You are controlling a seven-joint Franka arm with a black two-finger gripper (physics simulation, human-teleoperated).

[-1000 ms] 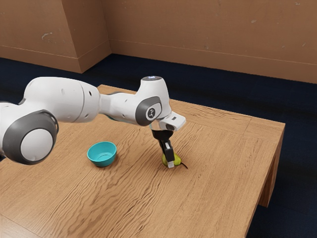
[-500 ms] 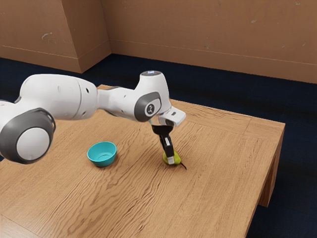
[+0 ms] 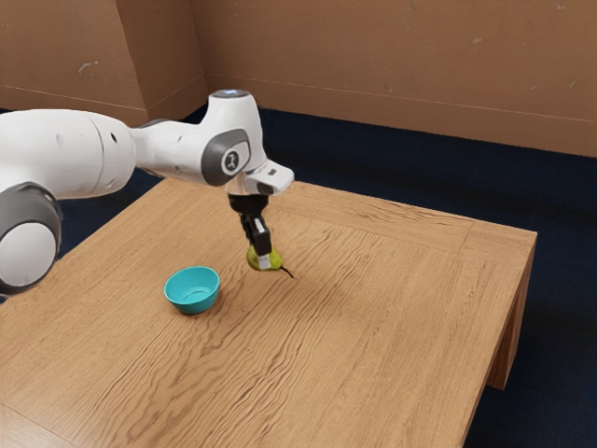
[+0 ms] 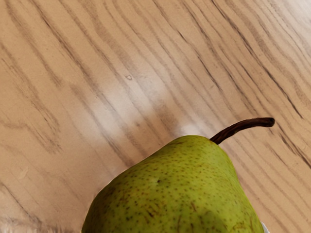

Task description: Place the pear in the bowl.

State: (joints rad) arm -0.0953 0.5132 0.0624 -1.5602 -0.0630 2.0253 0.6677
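The gripper (image 3: 264, 262) is above the worktop (image 3: 373, 327), and its jaws are pinching the pear (image 4: 180, 194) between them. The pear is lifted a little from the wood, so it is carried in the air and is outside the bowl (image 3: 193, 304). Its skin is yellow-green with many small brown spots, and its body lies tilted in the grip. The stem (image 4: 243, 125) is dark brown and slightly curved; in the exterior view it points away from the bowl, toward the exterior view's right and somewhat down. The bowl is blue-green and round, and it stands upright on the worktop, near the pear but apart from it, on the exterior view's left side. Its inside bottom can be seen. The white and grey arm (image 3: 173, 149) comes in from the exterior view's left and bends down to the black gripper. The worktop is of light brown wood with darker wavy grain. Behind it there is a brown wall (image 3: 373, 65), and around it a dark blue floor (image 3: 560, 280).
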